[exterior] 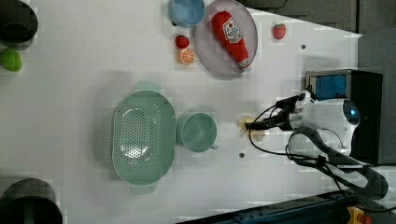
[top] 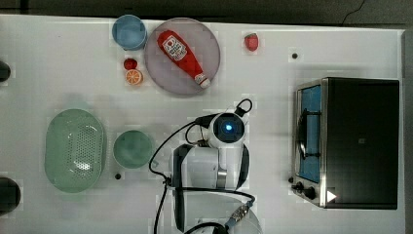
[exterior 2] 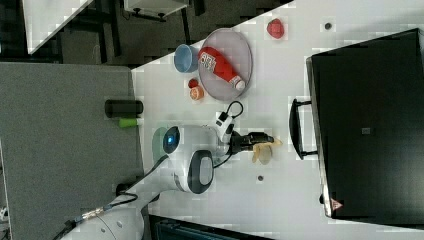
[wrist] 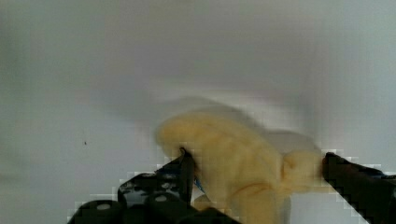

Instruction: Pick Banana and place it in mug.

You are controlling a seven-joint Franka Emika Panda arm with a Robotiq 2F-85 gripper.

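The soft yellow plush banana (wrist: 243,158) lies flat on the white table (top: 58,73), w/ the robot's black gripper (wrist: 257,170) right over it. In the wrist view one black finger (wrist: 180,172) sits at one side of the banana & the other finger at the far side, so the banana is between them. The fingers are spread wide; they're not squeezing it yet, & the banana rests on the table.

In the left view the banana (exterior: 250,127) shows as a pale yellow patch just under the gripper tip (exterior: 250,125), to the right of the round teal-green mug (exterior: 198,132). The mug stands upright on the table, w/ its small handle at the left view's lower right, apart from the banana. In the right view the banana (exterior 2: 262,150) peeks out below the gripper (exterior 2: 265,138).

Just beside the mug, on the left view's left, is the big pale green plastic colander w/ lots of holes (exterior: 142,137). Near the table's far edge in the top view: a light blue round cup (top: 129,32), a grey round plate (top: 214,53) w/ a red ketchup bottle (top: 182,56) lying on it, a small red ball (top: 130,64), an orange slice (top: 134,77) & a red strawberry (top: 251,42). A black & silver toaster oven (top: 363,141) sits at the top view's right. The white robot arm (top: 216,161) reaches in from the top view's bottom.
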